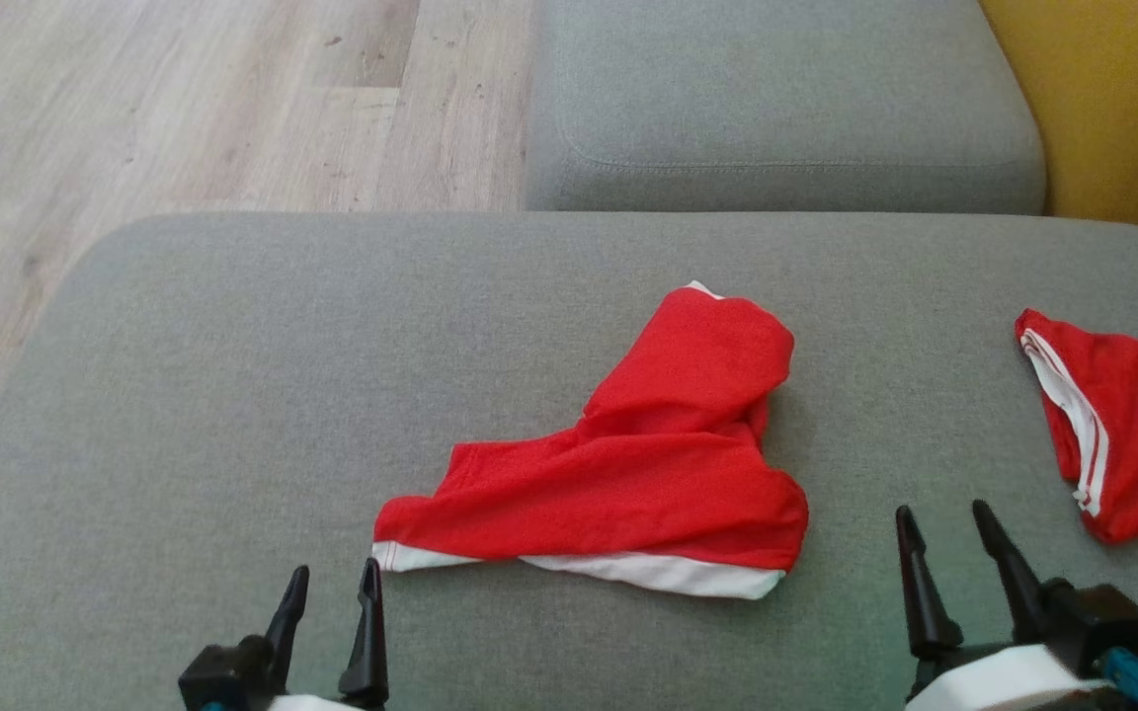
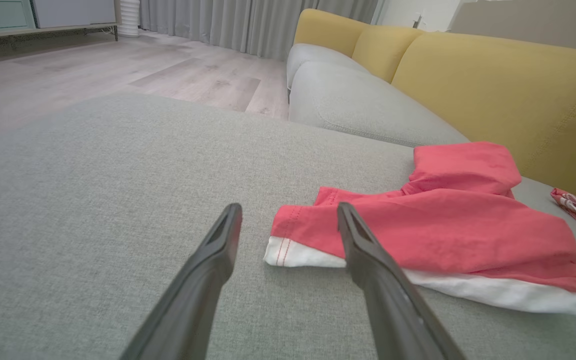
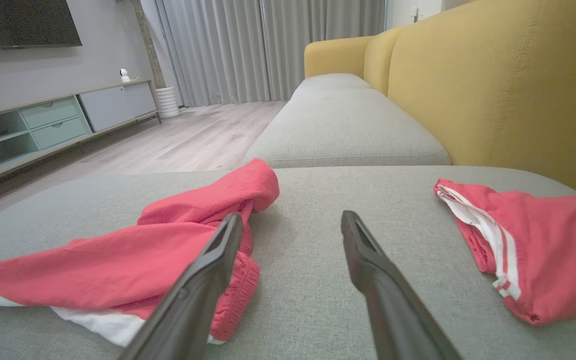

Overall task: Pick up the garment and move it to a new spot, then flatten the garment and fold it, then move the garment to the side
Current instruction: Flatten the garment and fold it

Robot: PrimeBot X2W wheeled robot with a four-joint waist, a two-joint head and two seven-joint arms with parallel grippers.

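Red garment crumpled, white band toward near edge of grey cushion, roughly mid-width. Left gripper near band's left end, fingers spread, holding nothing. Right gripper near garment's right side, fingers apart, empty. Second red garment at cushion's right edge, well apart. Wood floor beyond far-left corner.

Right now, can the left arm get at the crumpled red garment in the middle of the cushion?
Probably yes: the left gripper is open, with bare grey cushion between it and the garment's near corner.
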